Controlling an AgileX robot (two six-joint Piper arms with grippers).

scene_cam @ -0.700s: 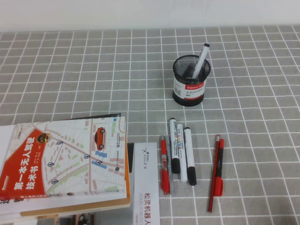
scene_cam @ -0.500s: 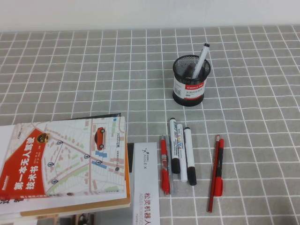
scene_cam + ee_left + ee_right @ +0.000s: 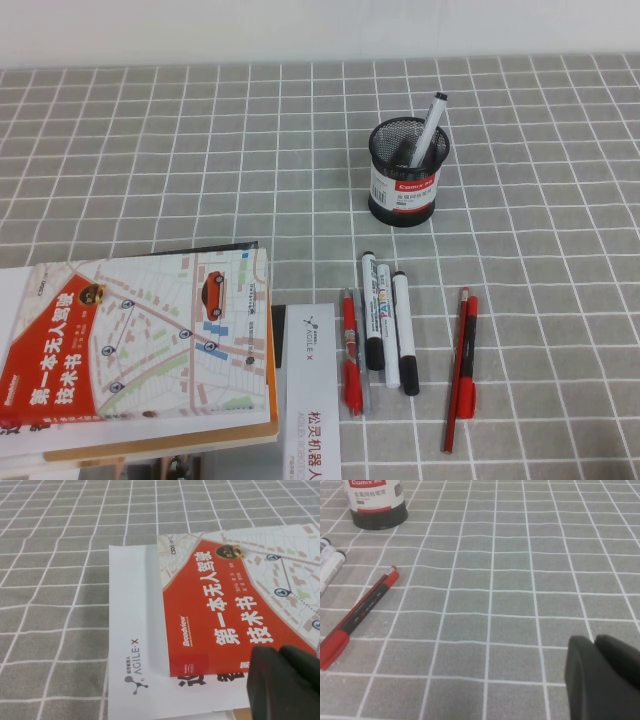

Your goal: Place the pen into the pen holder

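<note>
The pen (image 3: 466,354), with red cap, red end and black barrel, lies on the checked cloth at the front right, beside a thin dark-red pencil (image 3: 453,395). It also shows in the right wrist view (image 3: 361,614). The pen holder (image 3: 404,185), a black mesh cup with a white and red label, stands farther back with a grey pen (image 3: 430,122) in it; its base shows in the right wrist view (image 3: 376,502). My left gripper just shows at the bottom left of the high view. My left gripper (image 3: 278,651) is shut and empty above a red book. My right gripper (image 3: 594,641) is shut and empty above bare cloth, apart from the pen.
A red-and-map book (image 3: 140,350) lies on white papers at the front left, with a white booklet (image 3: 312,400) beside it. Three black-and-white markers (image 3: 385,320) and a red pen with a clear-grey barrel (image 3: 351,350) lie between the book and the pen.
</note>
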